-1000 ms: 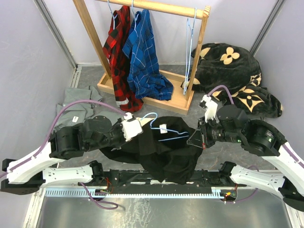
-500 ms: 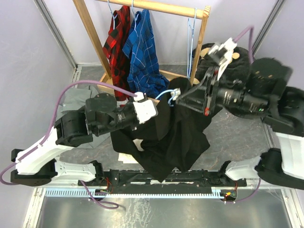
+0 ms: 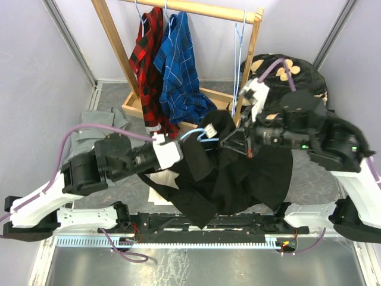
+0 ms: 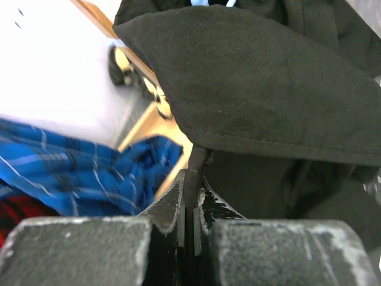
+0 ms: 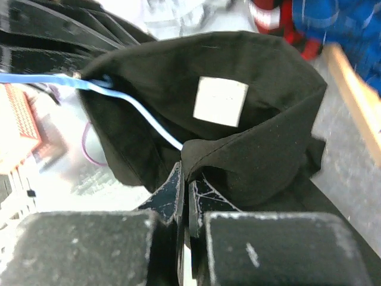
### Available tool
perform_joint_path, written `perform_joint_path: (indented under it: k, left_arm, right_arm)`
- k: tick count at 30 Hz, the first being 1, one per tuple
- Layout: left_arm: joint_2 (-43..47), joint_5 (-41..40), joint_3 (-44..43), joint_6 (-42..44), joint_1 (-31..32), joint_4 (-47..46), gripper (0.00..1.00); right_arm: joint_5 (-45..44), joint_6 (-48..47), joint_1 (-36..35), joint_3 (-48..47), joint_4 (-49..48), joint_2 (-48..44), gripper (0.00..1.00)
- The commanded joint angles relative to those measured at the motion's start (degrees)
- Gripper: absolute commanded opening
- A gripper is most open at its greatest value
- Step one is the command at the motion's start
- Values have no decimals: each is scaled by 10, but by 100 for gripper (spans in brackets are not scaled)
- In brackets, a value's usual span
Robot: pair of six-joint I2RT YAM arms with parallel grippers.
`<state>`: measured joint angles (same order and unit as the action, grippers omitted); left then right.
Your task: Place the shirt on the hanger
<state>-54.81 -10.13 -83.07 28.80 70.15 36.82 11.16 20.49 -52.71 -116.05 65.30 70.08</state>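
The black shirt (image 3: 250,173) hangs in the air between my two grippers, its hem draped down to the near edge. Its white label (image 3: 211,130) shows at the collar. The light-blue hanger (image 3: 191,133) sits inside the collar, with its hook sticking out to the left. My left gripper (image 3: 180,150) is shut on a fold of the shirt (image 4: 250,89) on the left. My right gripper (image 3: 236,142) is shut on the collar edge (image 5: 256,149), right by the hanger wire (image 5: 149,113) and the label (image 5: 220,101).
The wooden rack (image 3: 253,53) stands at the back with a red plaid shirt (image 3: 149,65), a blue plaid shirt (image 3: 178,71) and spare blue hangers (image 3: 238,59). A black flowered blanket (image 3: 297,71) lies at the back right. A grey shirt (image 3: 89,134) lies at the left.
Both grippers lifted the shirt and hanger off the table toward the rack, then came down slightly. The left gripper shifted back left, and the shirt now drapes wider to the right.
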Motion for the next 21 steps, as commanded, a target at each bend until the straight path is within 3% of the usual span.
perform_joint_path:
  k: [1, 6, 9, 15, 19, 21]
  left_arm:
    - [118, -6, 133, -52, 0, -55, 3]
    - [202, -16, 238, -116, 0, -62, 3]
    - [230, -18, 283, -137, 0, -76, 3]
    - [246, -20, 347, -160, 0, -89, 3]
    - [286, -7, 405, -181, 0, -147, 3]
    - [318, -4, 446, -190, 0, -193, 3]
  right_arm:
    - [13, -16, 2, 170, -97, -51, 4]
    - [39, 38, -12, 374, -229, -110, 8]
    - [27, 70, -39, 443, -297, -123, 8]
    - [-22, 76, -119, 437, -324, -103, 15]
    - [-13, 37, -159, 407, -264, -61, 34]
    - [-58, 7, -178, 381, -189, -55, 47]
